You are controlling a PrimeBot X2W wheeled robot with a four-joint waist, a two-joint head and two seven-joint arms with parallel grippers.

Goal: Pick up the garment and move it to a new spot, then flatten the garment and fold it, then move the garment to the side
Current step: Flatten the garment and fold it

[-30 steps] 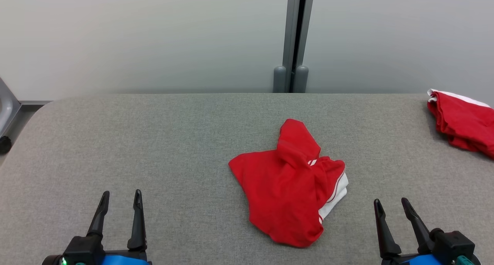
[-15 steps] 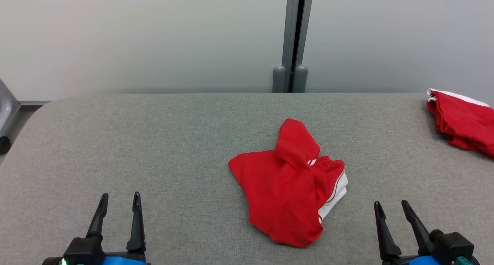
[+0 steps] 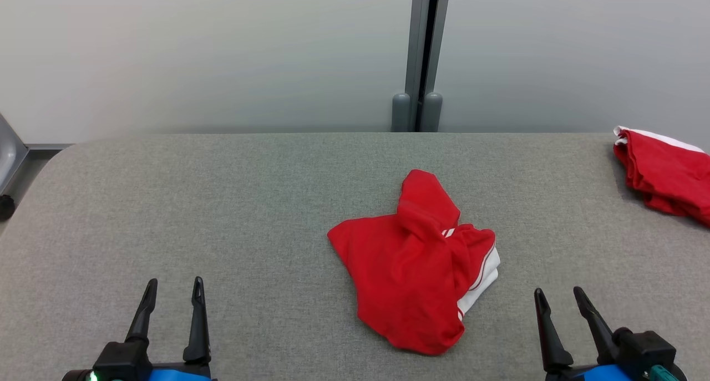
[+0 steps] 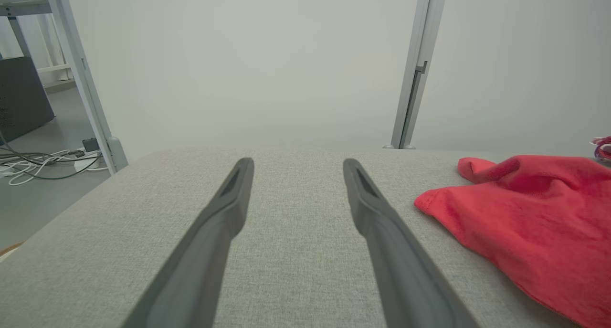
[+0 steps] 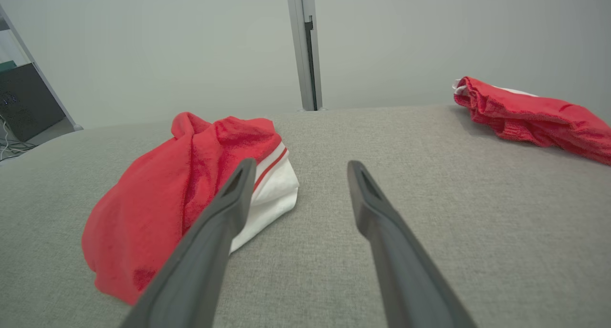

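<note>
The garment is a crumpled red heap with a white band and thin stripes along one edge, bunched into a peak on its far side. It lies on the grey table, ahead of both sets of jaws and between them. It is nearer the right gripper and touches neither. The left gripper has its jaws spread wide and holds nothing, and so does the right. A second red cloth lies far ahead and right of the right jaws. A post stands beyond the table. Plain table surface lies between the jaws and the garment.
</note>
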